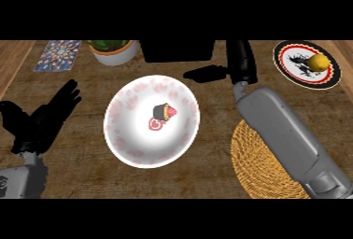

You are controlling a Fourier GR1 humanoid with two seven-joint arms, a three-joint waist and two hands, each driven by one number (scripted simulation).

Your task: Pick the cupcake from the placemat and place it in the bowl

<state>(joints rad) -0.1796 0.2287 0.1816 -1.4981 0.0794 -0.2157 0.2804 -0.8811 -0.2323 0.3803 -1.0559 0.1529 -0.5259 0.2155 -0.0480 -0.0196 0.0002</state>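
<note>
- We find the cupcake (164, 113) inside the bowl (131, 140), near the middle of its floor and a little toward the far side. It has a dark wrapper and pink topping and appears tipped over rather than upright.
- The bowl is white with a pink pattern. It stands on the wooden counter (82, 179), between the two arms.
- The round woven placemat (258, 163) lies just to the right of the bowl. The right forearm crosses over it and hides part of it.
- The right hand (233, 67) shows beyond the bowl's far right rim, apart from the cupcake. Its fingers (205, 73) lie close together, pointing to the far side, and only the thumb stretches toward the left, with nothing between them.
- The left hand (41, 119) shows at the left edge of the view, clear of the bowl. Its fingers point up and are spread, and it holds nothing.
- A potted plant (114, 51) stands at the far edge, left of the middle, with a patterned tile (59, 55) beside it on the left.
- A dark box (177, 50) sits beyond the bowl, just left of the right hand.
- A plate (324, 81) with a black and red rim lies at the far right and carries a yellow fruit (318, 61).
</note>
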